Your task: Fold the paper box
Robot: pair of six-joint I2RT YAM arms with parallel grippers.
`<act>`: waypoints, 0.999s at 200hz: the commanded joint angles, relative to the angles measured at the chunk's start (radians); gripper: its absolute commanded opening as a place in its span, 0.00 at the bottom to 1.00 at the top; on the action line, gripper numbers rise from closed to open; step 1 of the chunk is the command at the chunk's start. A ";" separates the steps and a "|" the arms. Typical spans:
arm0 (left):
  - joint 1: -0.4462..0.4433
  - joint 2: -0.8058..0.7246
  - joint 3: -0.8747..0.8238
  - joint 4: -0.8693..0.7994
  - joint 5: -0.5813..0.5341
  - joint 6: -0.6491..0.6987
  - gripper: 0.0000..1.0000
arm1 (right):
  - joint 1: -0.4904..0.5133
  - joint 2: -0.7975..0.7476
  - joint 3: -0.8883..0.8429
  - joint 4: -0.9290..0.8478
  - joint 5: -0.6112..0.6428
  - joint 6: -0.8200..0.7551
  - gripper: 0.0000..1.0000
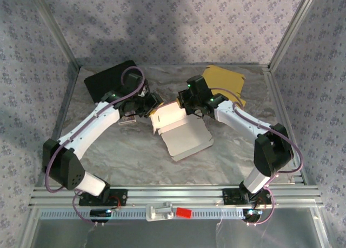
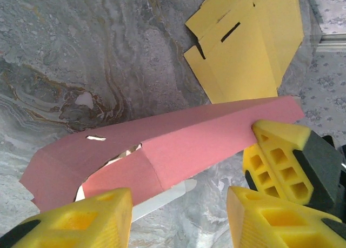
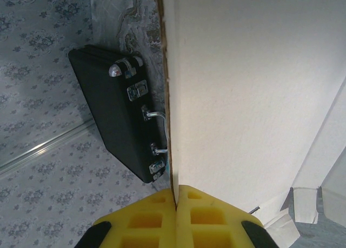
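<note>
Right claw [image 3: 177, 193] pinched shut on a panel edge of the paper box [image 3: 254, 86]; the panel runs straight ahead from its fingertips. Left claw [image 2: 179, 200]: jaws apart, gripping nothing, pink box wall just beyond them. Black case [image 3: 116, 113] lies left of the pinch.

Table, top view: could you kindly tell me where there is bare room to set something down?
Bare patches: the near strip between the box and the front rail, and the back middle between the black case and the yellow cardboard. Crowded: the centre, where the left gripper and right gripper meet at the box.
</note>
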 commanded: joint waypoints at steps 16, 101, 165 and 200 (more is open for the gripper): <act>-0.010 0.024 0.000 0.015 0.007 -0.007 0.49 | 0.003 -0.025 -0.006 0.004 0.001 0.021 0.00; -0.033 0.085 0.049 0.115 0.028 -0.008 0.41 | 0.000 -0.045 -0.017 -0.010 -0.002 0.022 0.00; 0.094 -0.124 -0.039 -0.041 -0.041 0.176 0.58 | -0.016 -0.081 -0.085 0.037 -0.012 0.011 0.00; 0.210 -0.269 -0.228 -0.007 -0.041 0.292 0.56 | 0.020 -0.069 -0.174 0.182 -0.043 -0.004 0.00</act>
